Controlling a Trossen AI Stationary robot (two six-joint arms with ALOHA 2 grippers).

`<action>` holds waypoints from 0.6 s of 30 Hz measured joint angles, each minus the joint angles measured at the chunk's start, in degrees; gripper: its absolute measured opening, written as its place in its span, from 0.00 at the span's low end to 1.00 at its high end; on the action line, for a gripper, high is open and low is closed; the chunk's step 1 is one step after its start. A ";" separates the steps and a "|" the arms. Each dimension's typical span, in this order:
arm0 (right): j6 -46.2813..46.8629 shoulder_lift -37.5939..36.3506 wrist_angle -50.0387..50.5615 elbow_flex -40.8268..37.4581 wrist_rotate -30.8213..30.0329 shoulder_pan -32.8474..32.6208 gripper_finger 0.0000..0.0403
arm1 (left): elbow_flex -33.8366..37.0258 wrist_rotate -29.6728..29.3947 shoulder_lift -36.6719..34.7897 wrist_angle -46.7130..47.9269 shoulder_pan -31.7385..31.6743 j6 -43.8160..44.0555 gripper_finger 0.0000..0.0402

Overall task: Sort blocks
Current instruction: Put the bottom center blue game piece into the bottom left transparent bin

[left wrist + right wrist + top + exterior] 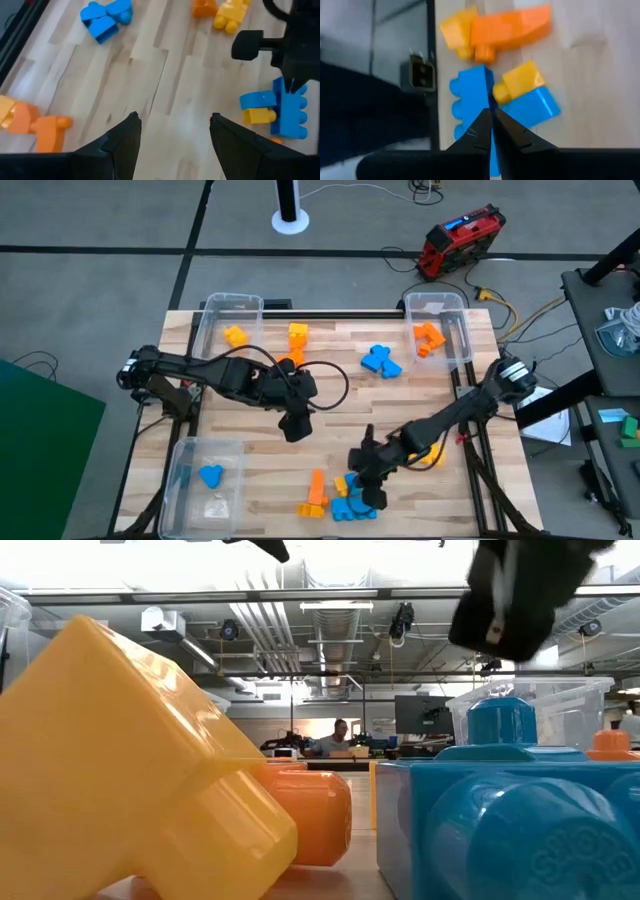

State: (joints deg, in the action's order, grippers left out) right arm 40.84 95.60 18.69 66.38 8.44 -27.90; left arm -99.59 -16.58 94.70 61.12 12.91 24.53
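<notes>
Wooden planks make up the worktop (330,420), with clear bins at three corners. Blocks lie scattered on it: a blue pair (381,361) and an orange and yellow group (296,333) toward the far edge, and a mixed cluster at the near edge, where a flat blue block (470,97) lies beside a small yellow one (520,80), with an orange one (512,30) just beyond. One blue block (210,476) already sits in the near-left bin (180,470); orange ones (429,338) lie in the far-right bin (462,330).

Right claw (491,131) hangs over the near cluster, fingers pinched almost together at the blue block's edge; it seems to hold nothing, though the overhead angle hides this. Left claw (172,142) hovers open above bare wood mid-worktop.

Packed so tightly, the cluster invites trouble: closing on the blue block could drag or catch its yellow neighbour.

Both wrist views show how these blocks touch; the table-level view is blocked by yellow (130,760) and blue (510,820) blocks close up.
</notes>
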 joint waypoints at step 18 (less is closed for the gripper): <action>-6.44 2.92 1.22 -0.17 0.16 1.40 0.02 | 0.00 -1.09 0.00 0.36 0.15 0.61 0.53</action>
State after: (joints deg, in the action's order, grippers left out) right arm 34.40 98.52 19.91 66.21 8.60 -26.50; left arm -99.59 -17.67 94.70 61.47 13.06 25.15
